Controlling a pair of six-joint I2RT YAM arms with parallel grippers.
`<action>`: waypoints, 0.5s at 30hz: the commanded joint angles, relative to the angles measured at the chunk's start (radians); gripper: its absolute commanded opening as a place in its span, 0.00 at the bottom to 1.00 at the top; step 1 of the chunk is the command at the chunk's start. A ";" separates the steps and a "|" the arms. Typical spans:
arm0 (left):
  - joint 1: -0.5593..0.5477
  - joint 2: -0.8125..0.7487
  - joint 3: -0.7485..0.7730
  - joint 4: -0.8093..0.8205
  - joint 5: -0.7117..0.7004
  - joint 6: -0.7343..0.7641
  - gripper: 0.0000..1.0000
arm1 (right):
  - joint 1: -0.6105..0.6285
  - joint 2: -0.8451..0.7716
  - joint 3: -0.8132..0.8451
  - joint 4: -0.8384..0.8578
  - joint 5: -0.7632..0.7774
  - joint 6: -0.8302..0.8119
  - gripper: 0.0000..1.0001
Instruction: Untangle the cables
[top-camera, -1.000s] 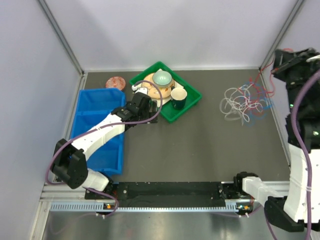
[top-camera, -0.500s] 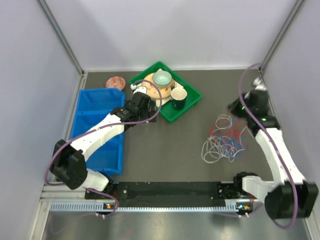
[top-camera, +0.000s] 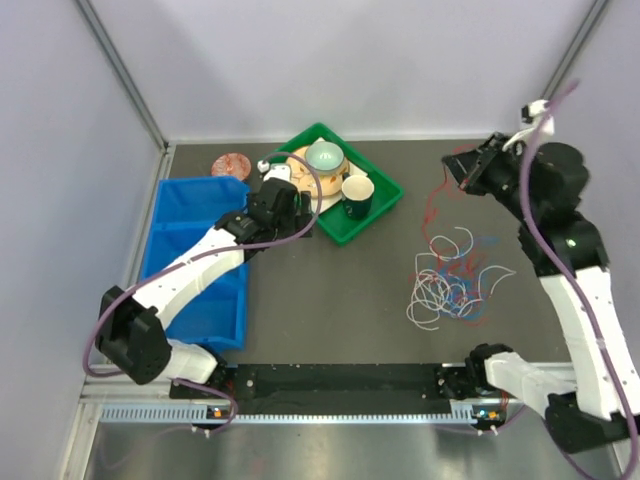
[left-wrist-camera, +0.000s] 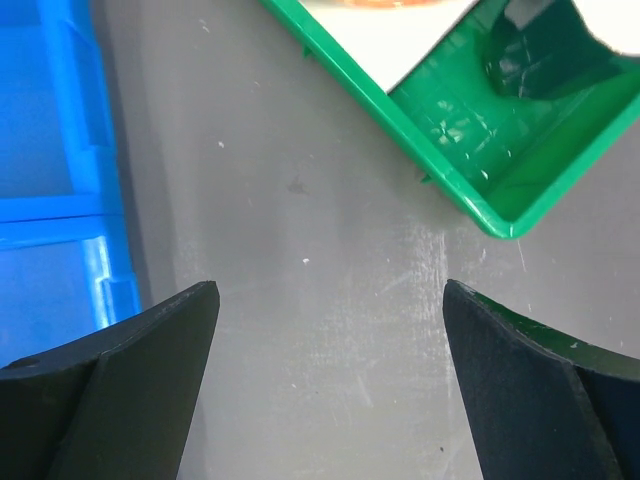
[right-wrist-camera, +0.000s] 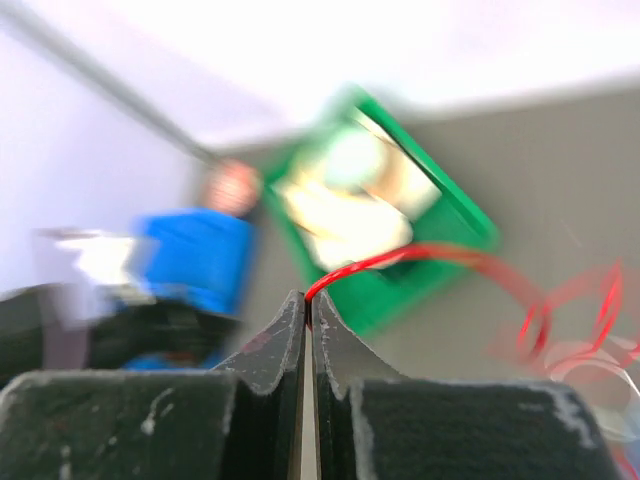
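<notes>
Dark tabletop (top-camera: 380, 290): we see the right gripper (top-camera: 462, 170) pinching the red cable (right-wrist-camera: 400, 255) far-right, above the tangled cables (top-camera: 450, 285). The left gripper (left-wrist-camera: 330, 300) gapes wide, holding nothing. Light, limp strands, we judge, best gripped near free ends.

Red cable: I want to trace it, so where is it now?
In the top view the red cable is pinched in the right gripper's shut fingers at the far right, trailing down into the white and blue tangle.
</notes>
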 joint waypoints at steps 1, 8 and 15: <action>0.002 -0.106 -0.030 0.067 -0.080 -0.025 0.99 | 0.098 -0.057 0.152 0.029 -0.018 -0.020 0.00; 0.002 -0.189 -0.001 0.151 0.063 0.081 0.99 | 0.123 -0.068 0.097 0.057 -0.020 0.002 0.00; -0.023 -0.102 0.032 0.184 0.695 0.122 0.97 | 0.134 -0.022 -0.076 0.103 -0.077 0.065 0.00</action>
